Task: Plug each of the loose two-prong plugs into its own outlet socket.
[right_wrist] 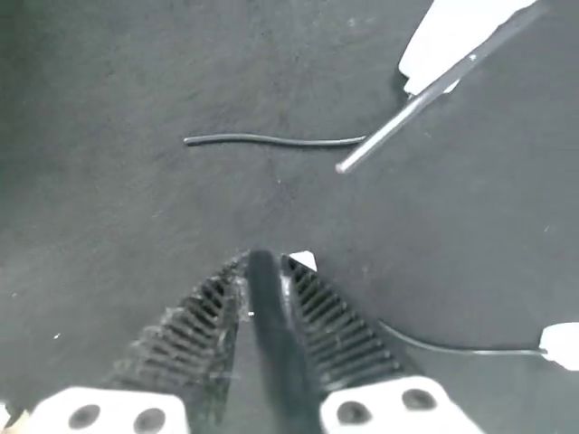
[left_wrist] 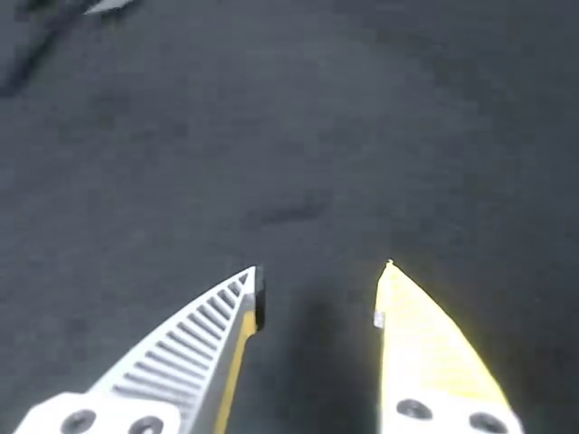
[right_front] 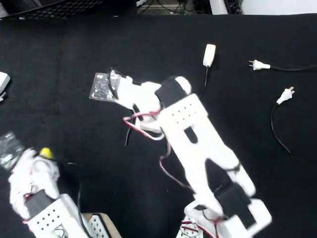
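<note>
Two white two-prong plugs and a small white block lie loose on the black cloth at the back right: one plug (right_front: 209,54), a second plug (right_front: 258,64) and the block, each with a thin black cord. My right gripper (right_front: 101,87) is over the middle of the table, far from them. In the right wrist view its jaws (right_wrist: 271,260) stand nearly together with a thin dark cord (right_wrist: 264,298) between them and a small white bit at one tip. My left gripper (right_front: 27,148) is at the front left. Its grey and yellow fingers (left_wrist: 321,271) are open over bare cloth.
A white object (right_front: 2,82) sits at the table's left edge. The right wrist view has a white block (right_wrist: 452,36) with a grey rod, a loose black cord piece (right_wrist: 271,140) and another white piece (right_wrist: 561,344). A tan block (right_front: 99,223) lies at the front.
</note>
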{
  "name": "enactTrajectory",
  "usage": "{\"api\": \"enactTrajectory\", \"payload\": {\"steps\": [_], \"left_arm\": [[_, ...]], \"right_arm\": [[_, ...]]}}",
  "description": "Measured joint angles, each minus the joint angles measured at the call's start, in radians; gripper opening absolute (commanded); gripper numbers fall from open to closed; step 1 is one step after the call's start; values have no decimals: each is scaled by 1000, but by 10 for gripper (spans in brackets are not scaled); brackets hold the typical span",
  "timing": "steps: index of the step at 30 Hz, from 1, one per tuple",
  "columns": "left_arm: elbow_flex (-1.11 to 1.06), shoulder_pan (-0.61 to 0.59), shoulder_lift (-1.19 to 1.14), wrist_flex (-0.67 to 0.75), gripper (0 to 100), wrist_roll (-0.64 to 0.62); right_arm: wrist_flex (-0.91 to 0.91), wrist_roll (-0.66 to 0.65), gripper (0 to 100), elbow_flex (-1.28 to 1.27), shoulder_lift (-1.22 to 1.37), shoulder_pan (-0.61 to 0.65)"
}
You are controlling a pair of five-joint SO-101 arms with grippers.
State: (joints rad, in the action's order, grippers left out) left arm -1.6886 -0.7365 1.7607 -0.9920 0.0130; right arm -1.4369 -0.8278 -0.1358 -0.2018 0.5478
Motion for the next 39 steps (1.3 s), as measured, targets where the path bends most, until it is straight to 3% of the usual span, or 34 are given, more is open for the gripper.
{"api": "enactTrajectory", "payload": {"steps": [7, 12, 18, 25, 32, 39], "left_arm": [[0, 187, 0, 0, 225, 3], [0, 242, 0, 0, 224, 3], [0, 255, 0, 0, 224, 3], [0, 255, 0, 0, 224, 3], [0, 255, 0, 0, 224, 3], [0, 255, 0, 0, 224, 3]], "right_arm": [[173, 58, 11, -199, -158, 63], [305, 81, 11, -296, -169, 164], [399, 233, 11, -333, -124, 195], [460, 350, 11, -419, -80, 89], [460, 351, 12, -443, -80, -72], [376, 351, 12, -443, -80, -109]]}}
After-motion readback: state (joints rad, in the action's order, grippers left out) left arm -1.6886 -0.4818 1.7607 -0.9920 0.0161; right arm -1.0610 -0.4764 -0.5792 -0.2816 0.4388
